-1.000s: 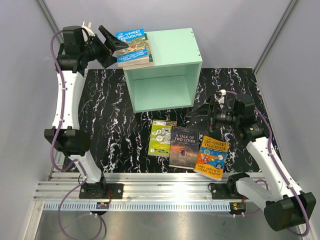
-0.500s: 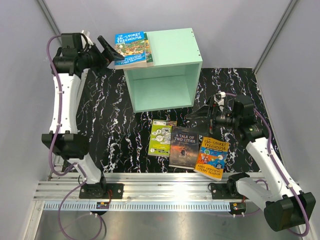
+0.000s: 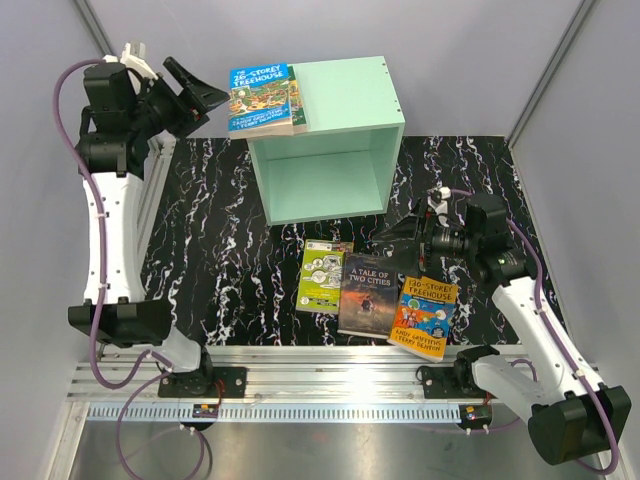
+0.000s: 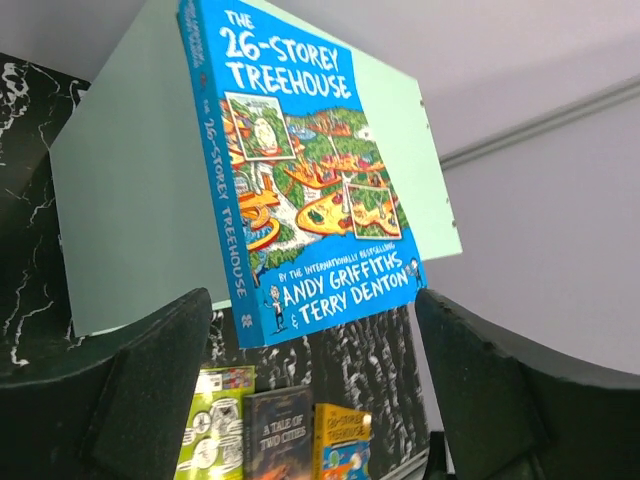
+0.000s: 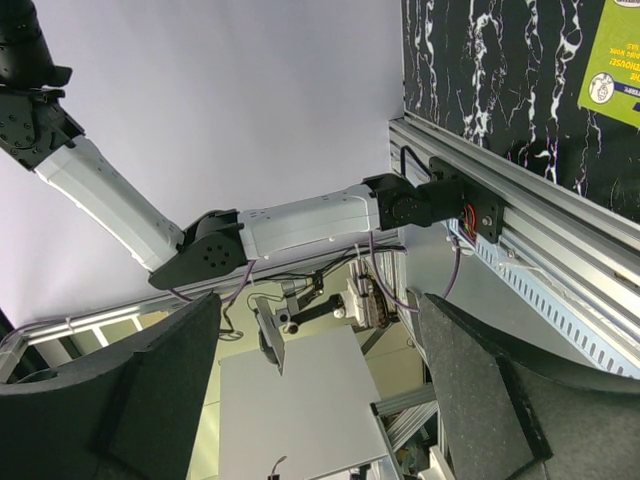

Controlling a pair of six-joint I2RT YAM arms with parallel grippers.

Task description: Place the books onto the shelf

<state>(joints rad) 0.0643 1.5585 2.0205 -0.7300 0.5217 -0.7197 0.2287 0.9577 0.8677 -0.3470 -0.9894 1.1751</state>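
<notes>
A blue Treehouse book [image 3: 262, 97] lies flat on top of the mint-green shelf [image 3: 340, 150], overhanging its left edge. The edge of a second book shows under it. My left gripper [image 3: 197, 97] hangs open just left of the blue book, apart from it. In the left wrist view the blue book [image 4: 300, 180] fills the space ahead of my open left gripper [image 4: 320, 400], with the shelf [image 4: 130, 200] behind it. A lime-green book [image 3: 324, 275], a dark book [image 3: 367, 293] and an orange-yellow book [image 3: 424, 315] lie side by side on the mat. My right gripper [image 3: 400, 232] hovers open above them.
The black marbled mat [image 3: 220, 240] covers the table. The shelf's open side faces the arms. An aluminium rail [image 3: 330, 370] runs along the near edge. Grey walls close in on both sides. The right wrist view shows the left arm [image 5: 290, 225] and a corner of the lime-green book [image 5: 612, 50].
My left gripper has drawn back to the left, off the blue book, which stays on the shelf top. The left arm swung outward. The right arm barely moved.
</notes>
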